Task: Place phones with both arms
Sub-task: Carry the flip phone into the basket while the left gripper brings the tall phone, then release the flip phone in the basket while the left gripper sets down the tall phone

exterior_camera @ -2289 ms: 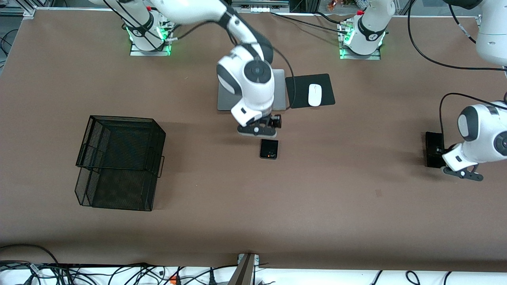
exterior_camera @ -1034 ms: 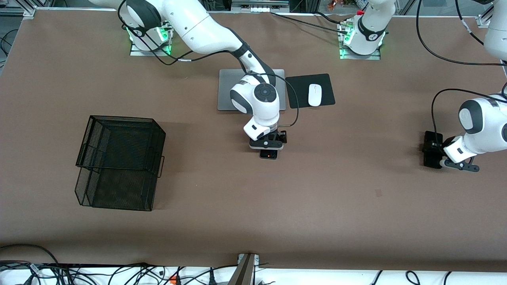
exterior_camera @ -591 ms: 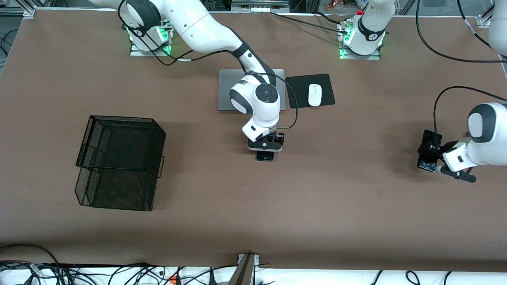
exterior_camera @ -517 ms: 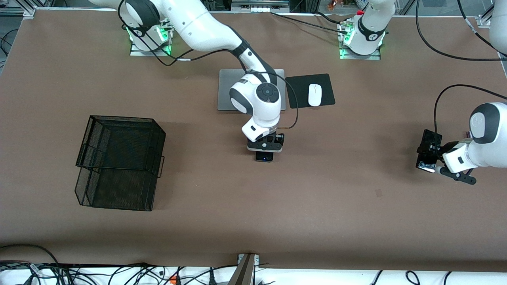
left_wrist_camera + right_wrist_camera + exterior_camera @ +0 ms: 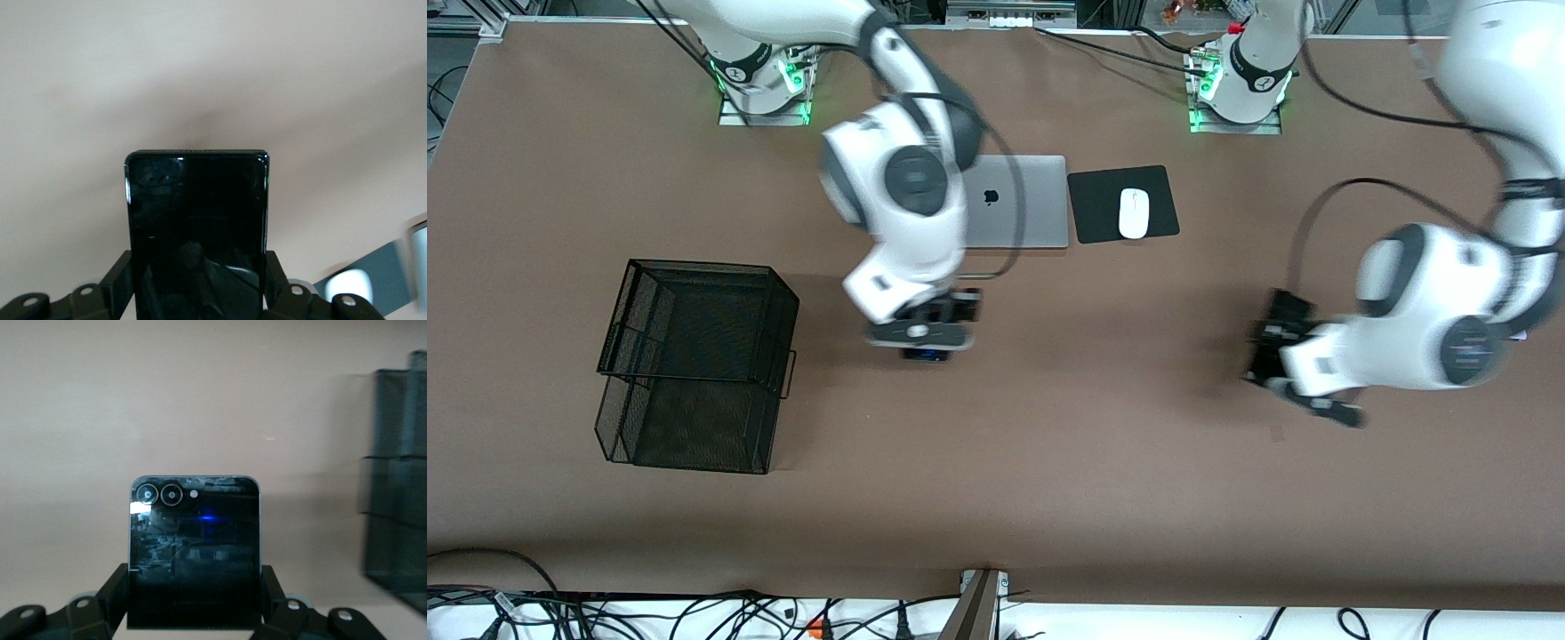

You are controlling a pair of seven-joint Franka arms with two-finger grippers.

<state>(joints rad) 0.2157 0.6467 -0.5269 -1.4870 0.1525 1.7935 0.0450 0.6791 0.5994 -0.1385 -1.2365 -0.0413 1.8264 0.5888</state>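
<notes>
While both arms are up off the table, each carries a phone clamped between its fingers. The right gripper point(image 5: 919, 336) hangs over bare brown table point(image 5: 1049, 462) between the black wire basket point(image 5: 694, 364) and the silver laptop point(image 5: 1018, 203), its jaws closed on the small squarish black phone point(image 5: 193, 553); the right wrist view shows that phone's two camera lenses and a small blue light on its glossy face, with a finger point(image 5: 110, 597) pressed against each side edge. A second ago this gripper was still open, low over the phone where it lay on the table nearer the front camera than the laptop; since then it has closed, lifted the phone, and swung toward the right arm's end of the table, so the laptop's lid and logo are now uncovered. The basket shows at the edge of the right wrist view.

The left gripper point(image 5: 1285, 364) is over open table toward the left arm's end, its jaws tight on the long slim black phone point(image 5: 197, 233), which the left wrist view shows standing out from between the fingers point(image 5: 117, 280). It already held that phone a second ago, close to the table's end; it has since risen and travelled in toward the middle.

The white mouse point(image 5: 1134, 213) rests on its black pad point(image 5: 1094, 209) beside the laptop, unmoved
</notes>
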